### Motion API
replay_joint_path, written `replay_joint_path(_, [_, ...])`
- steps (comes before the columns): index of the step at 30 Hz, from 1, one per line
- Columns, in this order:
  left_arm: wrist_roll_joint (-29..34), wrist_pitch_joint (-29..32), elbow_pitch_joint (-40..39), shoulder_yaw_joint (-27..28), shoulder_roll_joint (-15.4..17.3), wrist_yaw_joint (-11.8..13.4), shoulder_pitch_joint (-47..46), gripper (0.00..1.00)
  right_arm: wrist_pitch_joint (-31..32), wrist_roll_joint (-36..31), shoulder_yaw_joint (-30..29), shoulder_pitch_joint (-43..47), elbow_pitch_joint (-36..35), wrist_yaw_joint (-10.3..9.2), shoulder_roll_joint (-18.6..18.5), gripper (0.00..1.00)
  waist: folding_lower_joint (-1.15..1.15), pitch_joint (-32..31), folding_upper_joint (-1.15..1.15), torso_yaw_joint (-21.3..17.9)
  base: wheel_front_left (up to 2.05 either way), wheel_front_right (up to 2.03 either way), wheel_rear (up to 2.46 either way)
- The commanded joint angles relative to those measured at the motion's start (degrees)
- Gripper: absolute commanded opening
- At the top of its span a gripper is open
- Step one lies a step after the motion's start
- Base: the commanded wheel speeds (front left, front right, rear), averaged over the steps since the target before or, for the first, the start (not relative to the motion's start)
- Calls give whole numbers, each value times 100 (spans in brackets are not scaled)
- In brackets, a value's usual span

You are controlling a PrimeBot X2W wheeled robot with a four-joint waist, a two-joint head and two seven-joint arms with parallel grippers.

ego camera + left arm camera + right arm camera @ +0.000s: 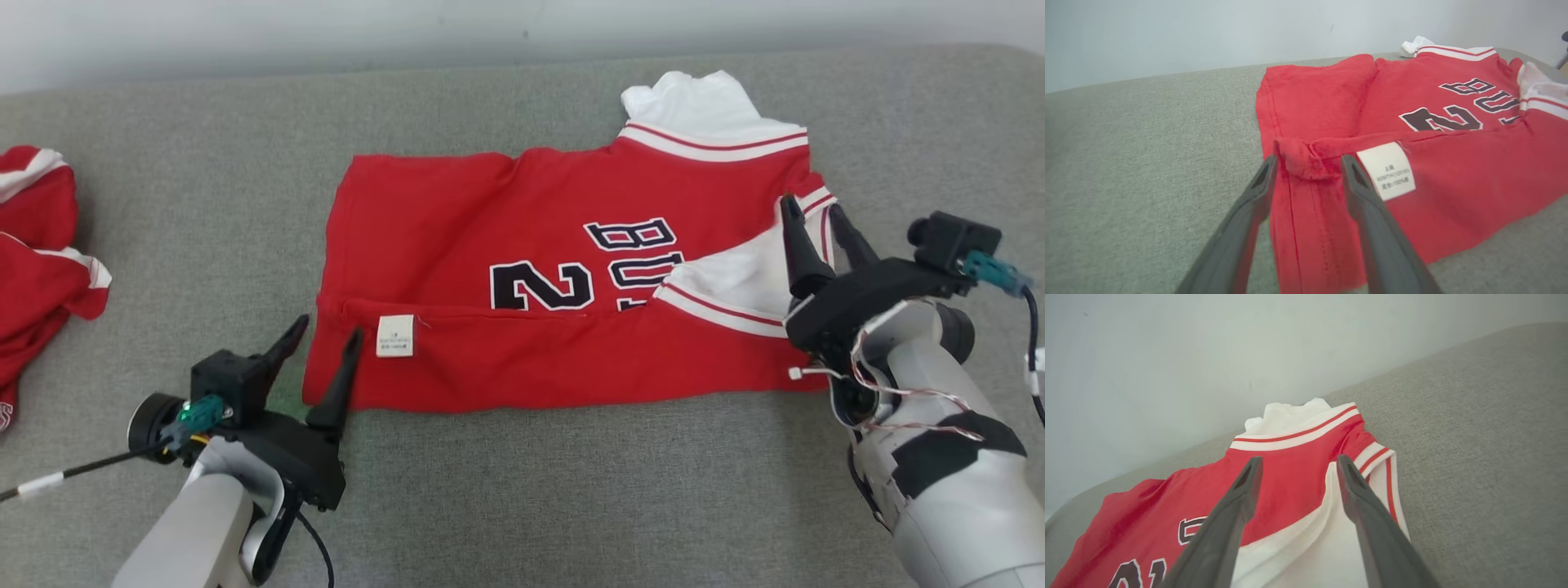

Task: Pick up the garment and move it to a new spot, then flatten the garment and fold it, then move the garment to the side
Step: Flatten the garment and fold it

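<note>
At the far left edge of the tabletop (204, 204), which is covered in grey fabric, lies a crumpled second red garment (37, 245) with white trim, well apart from the rest. Next comes the left pincer (331, 327), low at the near left corner of the red jersey (490, 220). Its two dark fingers stand apart, clamped on nothing. In the left wrist view the pincer (1309, 158) straddles a small bunched piece of the jersey's (1453, 196) folded hem, and the cloth runs down between the fingers. Just right of that corner a white care label (395, 336) sits on the near strip of the jersey, which is folded up over the front. The label (1388, 170) touches the inner finger's side in the wrist view. The jersey lies spread across the middle of the tabletop, its black-and-white "2" and the letters "BU" reading sideways from the head view. One white sleeve (702, 102) with red stripes pokes out at the far right corner, and the other white sleeve (735, 286) is folded in over the body. The right pincer (812, 206) is at the jersey's right edge, above that folded sleeve, with its fingers also spread and gripping nothing. In the right wrist view the pincer (1299, 458) frames red cloth and the sleeve's white edge (1331, 539).
</note>
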Motion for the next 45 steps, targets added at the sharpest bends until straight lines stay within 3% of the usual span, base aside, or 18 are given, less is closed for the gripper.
replay_joint_path(1, [-23, -47, 12, 41, -15, 1, 95, 100, -100, 58, 46, 126, -1, 8, -71, 100, -1, -67, -1, -23, 0, 0, 0])
replay_joint_path(9, [70, -105, -552, 537, -96, 160, 947, 100, -568, 550, 444, 933, -470, 7, -510, 100, -1, -320, -1, -90, 0, 0, 0])
replay_joint_path(18, [268, -109, -821, 962, -167, 170, 1541, 100, -722, 412, 719, 1841, -970, 8, -952, 100, -1, -290, -1, -203, 0, 0, 0])
replay_joint_path(31, [395, -109, -67, 1193, -426, 44, 1168, 100, -694, 18, 780, 1789, -496, 7, -698, 99, -1, -128, -1, -228, 0, 0, 0])
replay_joint_path(32, [376, -109, 13, 1176, -478, 39, 1147, 100, -697, 16, 790, 1785, -459, 7, -674, 36, -1, -133, -1, -227, 0, 0, 0])
replay_joint_path(33, [365, -109, 71, 1183, -519, 43, 1107, 85, -702, 14, 798, 1782, -430, 8, -658, 0, -1, -140, -1, -227, 0, 0, 0])
replay_joint_path(35, [367, -109, 156, 1217, -536, 25, 1063, 17, -715, 26, 813, 1771, -373, 7, -610, 0, -1, -161, -1, -236, 0, 0, 0])
replay_joint_path(36, [345, -109, 172, 1238, -561, 14, 1066, 0, -725, 41, 812, 1770, -354, 7, -596, 0, -1, -180, -1, -238, 0, 0, 0])
replay_joint_path(45, [368, -109, -103, 1417, -612, 4, 1603, 0, -804, 193, 597, 2229, -678, 7, -563, 0, -1, -596, -1, -247, 0, 0, 0])
